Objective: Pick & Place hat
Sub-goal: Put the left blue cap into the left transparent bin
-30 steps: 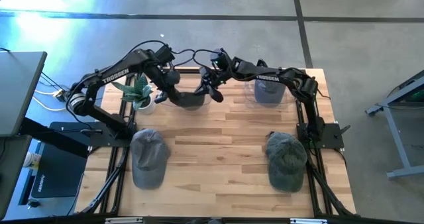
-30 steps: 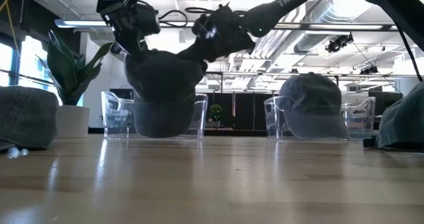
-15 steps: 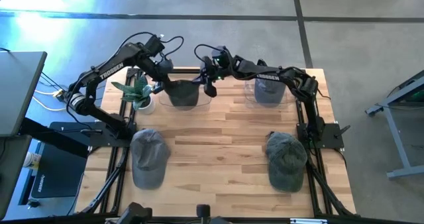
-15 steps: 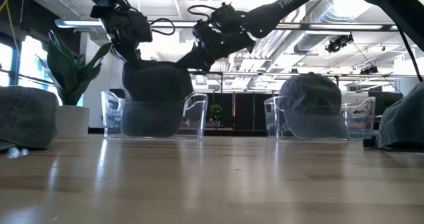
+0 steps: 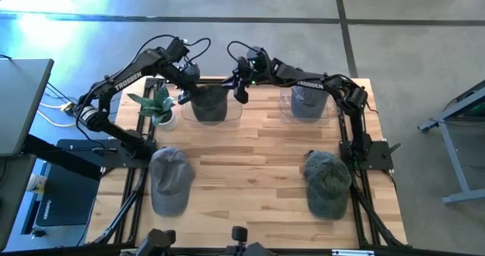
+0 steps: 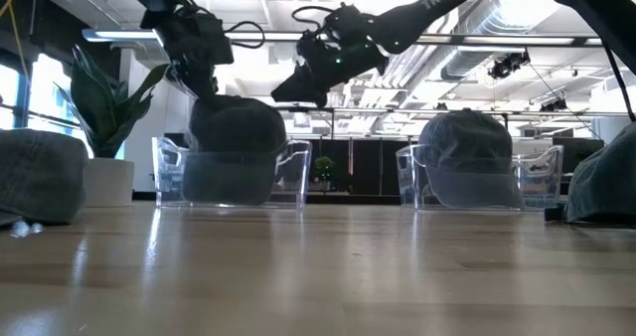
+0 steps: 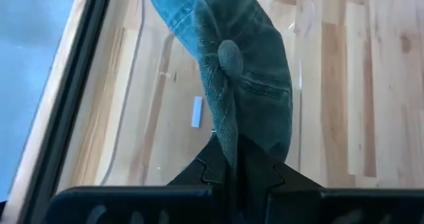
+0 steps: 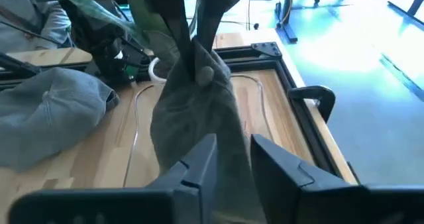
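Note:
A dark grey hat (image 5: 211, 103) sits crown-up in a clear bin (image 6: 169, 172) at the table's far edge. My left gripper (image 7: 232, 164) is shut on its crown from the far left. My right gripper (image 8: 232, 158) is open at the hat's right side. In the low view it (image 6: 283, 92) hangs just above the crown (image 6: 237, 127). In the right wrist view the hat's cloth (image 8: 199, 118) shows between its parted fingers. My left gripper pinches a raised fold of the crown (image 7: 224, 128) between its two fingers, just beside the top button (image 7: 228, 52). The fingers (image 8: 189, 25) slant down from the far left. The hat stays upright, its lower part inside the bin. Whether my right gripper touches the cloth I cannot tell.
A second clear bin with a grey hat (image 5: 307, 101) stands to the right at the far edge. A potted plant (image 5: 159, 104) stands left of the first bin. Two more hats (image 5: 168, 179) (image 5: 327, 182) lie on the near left and near right of the wooden table.
The hat hung sagging between both grippers; it has gone toward the far edge and settled into the clear bin as a dome. My left gripper swung toward the far left with the crown. My right gripper has tipped up and risen off the hat's right side.

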### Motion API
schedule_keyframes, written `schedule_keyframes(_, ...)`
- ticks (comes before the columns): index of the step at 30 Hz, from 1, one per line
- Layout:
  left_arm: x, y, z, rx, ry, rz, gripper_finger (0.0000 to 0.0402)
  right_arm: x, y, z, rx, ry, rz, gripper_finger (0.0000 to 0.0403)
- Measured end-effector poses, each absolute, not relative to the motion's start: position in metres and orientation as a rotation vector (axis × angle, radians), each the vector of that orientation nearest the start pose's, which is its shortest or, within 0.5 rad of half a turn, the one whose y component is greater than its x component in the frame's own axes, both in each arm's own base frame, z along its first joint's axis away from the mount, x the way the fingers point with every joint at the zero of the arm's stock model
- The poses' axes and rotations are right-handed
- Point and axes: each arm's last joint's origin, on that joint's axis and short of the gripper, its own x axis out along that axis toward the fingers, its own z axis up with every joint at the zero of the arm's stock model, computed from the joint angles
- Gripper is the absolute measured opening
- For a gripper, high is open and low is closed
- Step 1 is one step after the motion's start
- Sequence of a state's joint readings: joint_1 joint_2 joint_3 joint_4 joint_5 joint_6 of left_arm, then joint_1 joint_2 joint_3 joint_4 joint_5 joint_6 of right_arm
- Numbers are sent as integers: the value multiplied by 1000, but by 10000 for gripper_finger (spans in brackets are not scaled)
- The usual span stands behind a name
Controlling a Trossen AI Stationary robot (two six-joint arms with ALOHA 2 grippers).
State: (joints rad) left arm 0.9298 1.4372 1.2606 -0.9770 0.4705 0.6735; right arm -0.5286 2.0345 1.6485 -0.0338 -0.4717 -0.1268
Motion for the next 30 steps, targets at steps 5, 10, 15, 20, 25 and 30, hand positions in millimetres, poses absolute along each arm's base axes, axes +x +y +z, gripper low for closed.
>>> schedule_keyframes(5, 177, 216, 295, -108, 942, 103, 19, 412, -226, 268, 154, 385, -40, 124)
schedule_keyframes(10, 181, 222, 283, -97, 943, 111, 28, 409, -222, 271, 223, 410, -36, 135)
schedule_keyframes(15, 185, 228, 281, -48, 938, 151, 76, 409, -216, 271, 241, 432, -15, 135)
schedule_keyframes(20, 187, 234, 282, 37, 954, 222, 126, 410, -212, 270, 264, 441, 29, 135)
schedule_keyframes(25, 186, 237, 289, 71, 985, 282, 150, 402, -208, 281, 292, 464, 11, 135)
schedule_keyframes(30, 186, 238, 312, 89, 985, 315, 154, 388, -201, 303, 325, 478, -29, 135)
